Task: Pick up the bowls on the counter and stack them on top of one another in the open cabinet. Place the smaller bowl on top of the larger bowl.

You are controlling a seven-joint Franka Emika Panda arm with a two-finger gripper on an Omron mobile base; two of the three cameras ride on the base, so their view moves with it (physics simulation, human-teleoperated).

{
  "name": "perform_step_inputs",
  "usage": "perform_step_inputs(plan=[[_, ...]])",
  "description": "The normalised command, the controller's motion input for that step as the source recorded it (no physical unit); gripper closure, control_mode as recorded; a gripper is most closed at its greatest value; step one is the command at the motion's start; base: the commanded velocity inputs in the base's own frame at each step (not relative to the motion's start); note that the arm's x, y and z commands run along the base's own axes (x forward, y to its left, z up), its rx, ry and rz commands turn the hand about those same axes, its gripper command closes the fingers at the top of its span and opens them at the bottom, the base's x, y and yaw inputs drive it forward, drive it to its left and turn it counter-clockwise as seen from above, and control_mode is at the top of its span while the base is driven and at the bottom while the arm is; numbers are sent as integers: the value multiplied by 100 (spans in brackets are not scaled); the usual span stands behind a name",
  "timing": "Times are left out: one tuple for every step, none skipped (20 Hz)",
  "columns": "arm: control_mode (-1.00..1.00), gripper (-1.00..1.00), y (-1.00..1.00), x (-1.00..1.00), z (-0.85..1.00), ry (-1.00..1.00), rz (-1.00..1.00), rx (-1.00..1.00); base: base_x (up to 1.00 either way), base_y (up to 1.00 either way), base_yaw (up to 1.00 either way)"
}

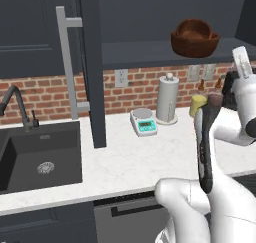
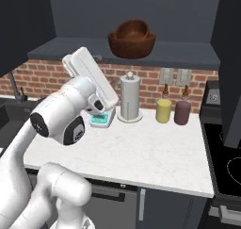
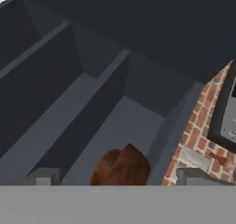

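The bowls (image 2: 132,38) are sitting nested, the smaller apparently inside the larger, on the shelf of the open cabinet (image 2: 188,51) above the paper-towel roll (image 2: 130,97), while the gripper's (image 3: 115,181) fingers are standing wide apart, holding nothing.

Wood-grained bowl (image 2: 132,38) (dull brown) above white marbled stone counter (image 2: 150,152).

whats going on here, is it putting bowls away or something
Yes. A white robot arm is stacking bowls in the open cabinet. The bowls sit nested on the shelf, the smaller inside the larger. No bowl is left on the counter, which holds a paper-towel roll, a scale and a yellow cup. The pictures do not settle how the jaws stand.
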Motion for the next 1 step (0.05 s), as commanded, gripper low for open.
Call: perform_step_inputs(plan=[[-100,-100,89,-56,100,33,12,-9,0,0,0]])
